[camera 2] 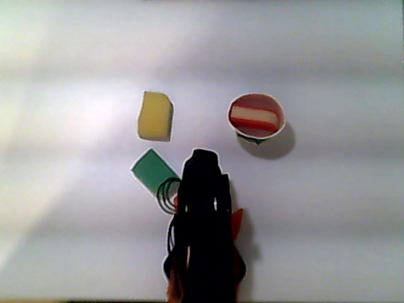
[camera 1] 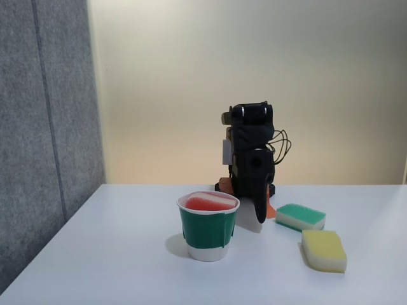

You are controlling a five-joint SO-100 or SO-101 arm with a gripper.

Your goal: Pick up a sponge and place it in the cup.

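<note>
The sponge lies inside the cup; in the fixed view you see its red top just below the white rim, and in the other view you see it from above as a red body with a cream band across it, ringed by the rim of the cup. The cup stands upright on the white tabletop, apart from the arm. Behind and to its right in the fixed view, the black arm sits folded, and the tool hangs down with its tip close to the tabletop, clear of cup and sponge. You cannot tell from either view whether its jaws are parted or closed. To the right in the fixed view lie a green-topped sponge and, nearer the camera, a yellow sponge, just beside each other. In the other view the green-topped sponge lies partly under the arm, with the yellow sponge beyond it.
</note>
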